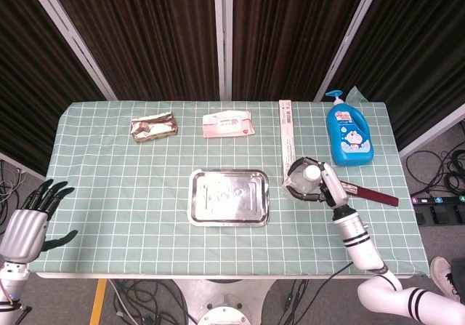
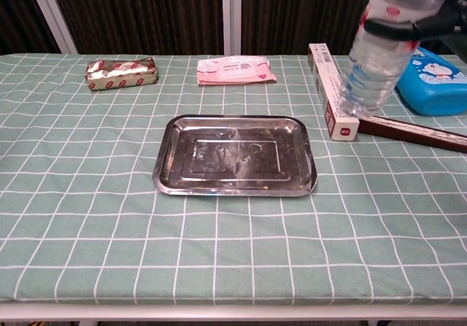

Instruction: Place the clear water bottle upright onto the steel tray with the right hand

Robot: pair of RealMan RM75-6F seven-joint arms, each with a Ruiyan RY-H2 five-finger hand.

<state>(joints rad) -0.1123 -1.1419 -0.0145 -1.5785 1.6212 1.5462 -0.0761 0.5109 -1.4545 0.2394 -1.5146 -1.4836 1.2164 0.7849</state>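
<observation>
Carrying the clear plastic water bottle (image 2: 379, 45) above the bench (image 1: 116, 194), held off the green checked cloth and tilted slightly, base toward the long white carton (image 1: 288, 142) and just right of the rectangular steel tray (image 1: 229, 197). Right hand (image 1: 325, 185) wrapped about the bottle's upper body below the white cap, dark fingers (image 2: 398, 25) pressed around it in the chest view, contact at the far side hidden. Left hand (image 1: 33, 219) hanging beside the bench's near-left corner, fingers spread, holding nothing. Tray lying bare and shiny at the centre, well apart from the crinkled foil-wrapped packet (image 1: 153, 127) and the pink wet-wipe pack (image 1: 228, 124) along the far edge. Blue pump-top detergent bottle (image 1: 347, 134) lying at the far right, dark red flat box (image 1: 367, 191) just beside the right hand. Bottle judged thin-walled and light, likely to dent under a hard squeeze and slick on its smooth sides; whether filled cannot be told for sure. Best taken around the ribbed middle or upper body, as now, leaving the base free to meet the tray flat. Task judged midway: bottle lifted, not yet over the tray; levelling upright needed before lowering, since a tilted narrow base on polished steel could skid or topple.
</observation>
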